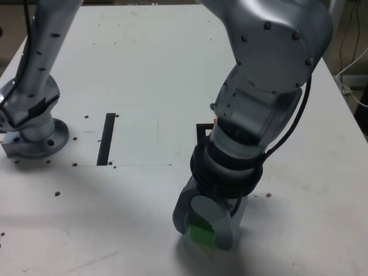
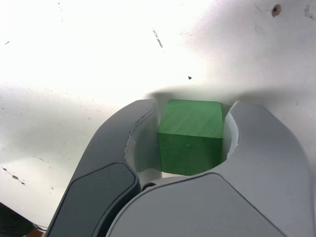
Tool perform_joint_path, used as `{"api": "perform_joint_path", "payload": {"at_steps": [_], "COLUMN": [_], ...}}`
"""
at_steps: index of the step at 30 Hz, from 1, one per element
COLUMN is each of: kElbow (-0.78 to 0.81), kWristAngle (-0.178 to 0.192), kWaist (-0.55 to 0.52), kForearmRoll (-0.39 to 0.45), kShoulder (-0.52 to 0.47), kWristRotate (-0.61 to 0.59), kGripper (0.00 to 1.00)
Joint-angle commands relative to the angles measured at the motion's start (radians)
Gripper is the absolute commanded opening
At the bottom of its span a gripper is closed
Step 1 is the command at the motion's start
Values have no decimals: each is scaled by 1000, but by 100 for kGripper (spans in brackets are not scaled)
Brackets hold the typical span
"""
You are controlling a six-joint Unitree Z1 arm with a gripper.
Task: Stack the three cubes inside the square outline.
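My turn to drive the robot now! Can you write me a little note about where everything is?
Gripper: jaws closed around the small green cube, down at the white table, at the near edge in the exterior view.
Black square outline: only a corner shows behind the arm; a sliver of orange-red peeks beside it, too little to tell what.
Red and yellow cubes: not visible.
Done: green cube gripped.
Left: carry it to the outline and stack it; check behind the arm first.

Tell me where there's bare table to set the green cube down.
Bare table spans the far side, and between the black strip and gripper. Crowded: the square outline sits under the arm, the arm base beside the strip.
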Motion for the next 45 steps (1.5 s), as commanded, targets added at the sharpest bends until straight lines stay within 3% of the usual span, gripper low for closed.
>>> {"api": "perform_joint_path", "payload": {"at_steps": [1,5,11,21,33,45], "kElbow": [0,-11,-65,-120,-137,-170], "kWristAngle": [-1,14,70,76,47,28], "kWaist": [-2,-2,25,205,480,540], "kForearmRoll": [3,35,167,296,306,306], "kShoulder": [-3,-22,-101,-204,-203,-149], "kWristRotate": [2,-4,-30,-26,9,31], "kGripper": [28,28,28,28,28,28]}}
